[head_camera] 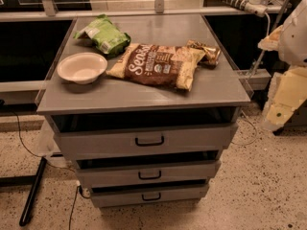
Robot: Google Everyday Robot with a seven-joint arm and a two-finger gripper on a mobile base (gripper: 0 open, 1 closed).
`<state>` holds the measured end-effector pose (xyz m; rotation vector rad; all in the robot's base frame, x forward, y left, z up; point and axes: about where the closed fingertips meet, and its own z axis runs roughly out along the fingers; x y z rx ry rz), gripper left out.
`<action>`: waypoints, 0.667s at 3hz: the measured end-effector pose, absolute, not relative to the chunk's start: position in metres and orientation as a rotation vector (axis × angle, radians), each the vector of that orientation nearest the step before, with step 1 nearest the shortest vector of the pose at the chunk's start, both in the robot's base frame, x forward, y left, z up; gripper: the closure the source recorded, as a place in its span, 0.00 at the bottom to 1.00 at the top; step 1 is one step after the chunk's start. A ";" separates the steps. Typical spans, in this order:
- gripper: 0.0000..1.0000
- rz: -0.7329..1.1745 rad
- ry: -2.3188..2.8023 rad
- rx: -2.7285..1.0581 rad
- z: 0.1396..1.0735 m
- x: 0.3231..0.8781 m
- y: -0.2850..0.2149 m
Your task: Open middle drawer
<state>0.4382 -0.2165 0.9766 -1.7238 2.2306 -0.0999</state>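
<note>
Speckled floor (261, 195) open ahead, gripper (277, 114) well right of middle drawer (148, 175) — state unclear

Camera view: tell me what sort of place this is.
Probably a robot test lab, not a home: a grey drawer cabinet holding a chip bag and bowl, a power strip behind, cable on speckled floor. The gripper hangs at the right edge, beside the cabinet.

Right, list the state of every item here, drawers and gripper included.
Middle drawer: looks shut.
Top drawer: looks shut.
Bottom drawer: looks shut.
Bowl: upright, empty.
Brown chip bag: lying flat.
Green bag: lying, crumpled.
Small brown bag: lying flat.
Gripper: right of the cabinet, away from the drawers.
</note>
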 end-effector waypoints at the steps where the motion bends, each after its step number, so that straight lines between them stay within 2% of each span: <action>1: 0.00 -0.100 2.230 -1.724 0.977 0.438 -0.217; 2: 0.00 -0.080 2.194 -1.749 0.956 0.432 -0.215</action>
